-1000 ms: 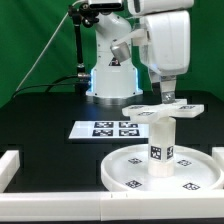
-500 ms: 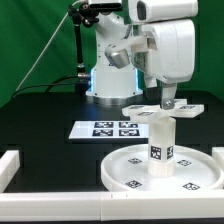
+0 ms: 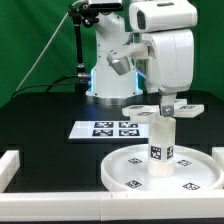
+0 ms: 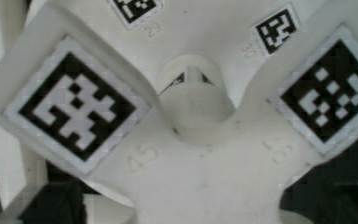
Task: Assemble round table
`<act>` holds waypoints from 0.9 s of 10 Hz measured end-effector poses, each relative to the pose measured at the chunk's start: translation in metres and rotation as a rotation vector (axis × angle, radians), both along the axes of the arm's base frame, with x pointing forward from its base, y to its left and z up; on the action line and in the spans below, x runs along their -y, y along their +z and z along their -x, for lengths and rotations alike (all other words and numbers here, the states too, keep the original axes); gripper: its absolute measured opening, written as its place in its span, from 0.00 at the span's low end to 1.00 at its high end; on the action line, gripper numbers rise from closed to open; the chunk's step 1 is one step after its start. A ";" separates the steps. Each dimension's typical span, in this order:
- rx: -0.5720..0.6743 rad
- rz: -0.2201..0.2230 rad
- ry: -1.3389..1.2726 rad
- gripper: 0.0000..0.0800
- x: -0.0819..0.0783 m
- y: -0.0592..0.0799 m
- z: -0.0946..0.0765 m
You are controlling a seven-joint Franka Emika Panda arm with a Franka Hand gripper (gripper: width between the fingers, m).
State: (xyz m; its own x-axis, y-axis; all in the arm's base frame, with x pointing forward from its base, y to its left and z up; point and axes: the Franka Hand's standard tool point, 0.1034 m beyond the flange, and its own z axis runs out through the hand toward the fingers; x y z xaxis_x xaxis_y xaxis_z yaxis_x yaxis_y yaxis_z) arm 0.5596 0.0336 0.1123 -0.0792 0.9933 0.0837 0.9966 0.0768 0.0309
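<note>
The large rimmed round disc [image 3: 125,172] lies on the black table at the exterior view's lower right. The short thick cylinder leg [image 3: 160,150] stands upright on it. The cross-shaped piece [image 3: 145,111] sits flat on top of the leg. My gripper [image 3: 165,102] comes down from above and is open at the cross-shaped piece. In the wrist view the cross-shaped piece [image 4: 176,120] fills the frame with its square tags. My dark fingers [image 4: 48,200] show at its two sides. The leg is partly hidden under the piece there.
The marker board [image 3: 108,128] lies flat behind the disc, toward the exterior view's left. A white block wall [image 3: 10,165] runs along the front left edge. The arm's base [image 3: 105,80] and a black stand rise at the back.
My hand has moved down above the leg, with its jaws open. The disc and the leg have stayed in place.
</note>
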 end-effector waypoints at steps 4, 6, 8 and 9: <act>-0.012 0.000 -0.022 0.81 0.000 -0.006 0.002; -0.010 0.011 -0.007 0.55 0.000 -0.006 0.002; -0.011 0.011 -0.022 0.55 0.001 -0.006 0.002; -0.014 0.010 -0.055 0.55 0.001 -0.006 0.002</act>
